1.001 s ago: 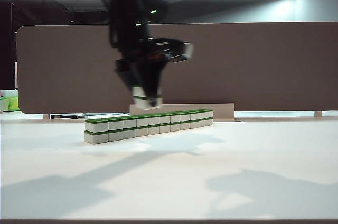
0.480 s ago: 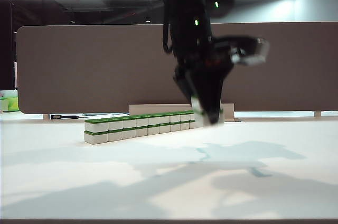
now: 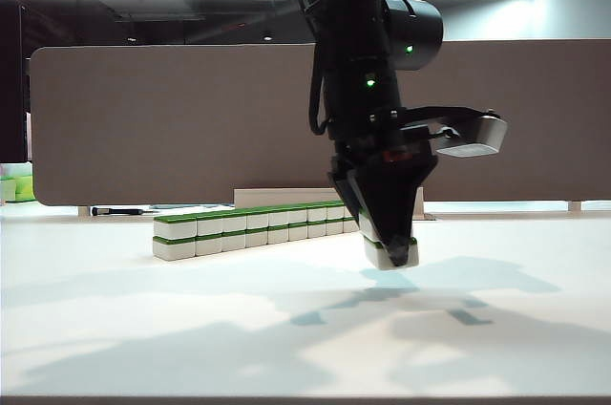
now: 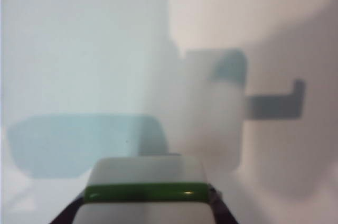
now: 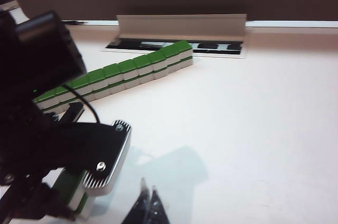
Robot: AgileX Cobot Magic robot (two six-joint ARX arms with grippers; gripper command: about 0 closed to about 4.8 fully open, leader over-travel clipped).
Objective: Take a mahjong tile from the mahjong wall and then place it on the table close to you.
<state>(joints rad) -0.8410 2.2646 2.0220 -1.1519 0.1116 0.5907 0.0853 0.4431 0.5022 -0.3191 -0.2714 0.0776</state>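
Observation:
The mahjong wall point(image 3: 258, 227) is a two-tier row of white tiles with green tops, running back from the left of the white table point(image 3: 143, 329); the right wrist view shows the mahjong wall point(image 5: 121, 76) too. My left gripper point(image 3: 389, 247) points down to the right of the wall's far end, shut on two stacked mahjong tiles point(image 3: 392, 257) that hang just above the table. In the left wrist view the tiles fill the space between the dark fingers point(image 4: 219, 211). My right gripper point(image 5: 148, 198) is shut and empty, well above the table.
A brown-grey partition board point(image 3: 143, 118) closes off the back of the table. An open flap stands behind the wall's far end, over a cable slot in the table. A dark pen-like object point(image 3: 119, 210) lies at the back left.
My left gripper has carried the tiles from above the wall to the right and down, nearer the camera, to just over the table. The wall has not moved.

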